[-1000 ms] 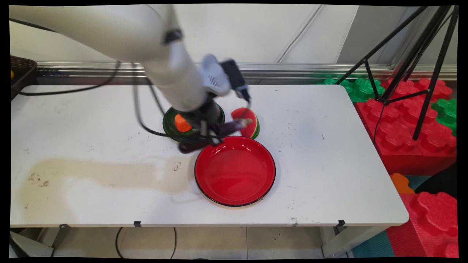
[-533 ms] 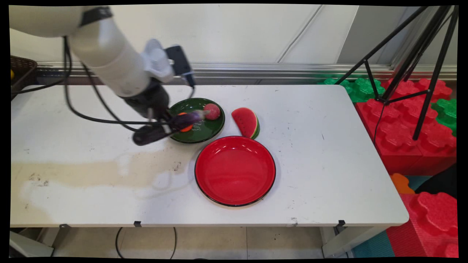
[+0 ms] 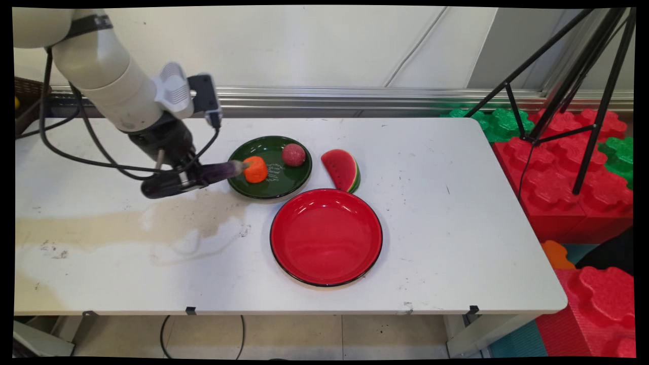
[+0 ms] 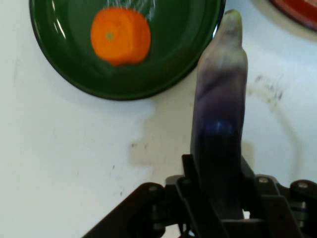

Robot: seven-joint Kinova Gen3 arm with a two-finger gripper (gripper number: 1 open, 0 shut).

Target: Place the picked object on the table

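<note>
the red plate (image 3: 325, 237) lies nearest, toward the tabletop's front edge and about midway along it, with nothing on it. just behind it, near the middle of the tabletop, a watermelon slice (image 3: 343, 170) stands on the bare surface, and to its left the green plate (image 3: 268, 186) carries 2 pieces: an orange piece (image 3: 255, 169) and a dark red ball (image 3: 293, 154). left of the green plate, above the tabletop's left half, the gripper (image 3: 178, 180) is clamped around a purple eggplant (image 3: 213, 172), which lies crosswise with its pale tip reaching to the green plate's left rim. the hand view shows the eggplant (image 4: 220, 99) pinched between both fingers, its tip at the plate's rim (image 4: 124, 94). as a judgement, the step in hand is carrying the held eggplant clear of the tabletop; any next move calls for a firm grip and clearance from the plate's rim.
</note>
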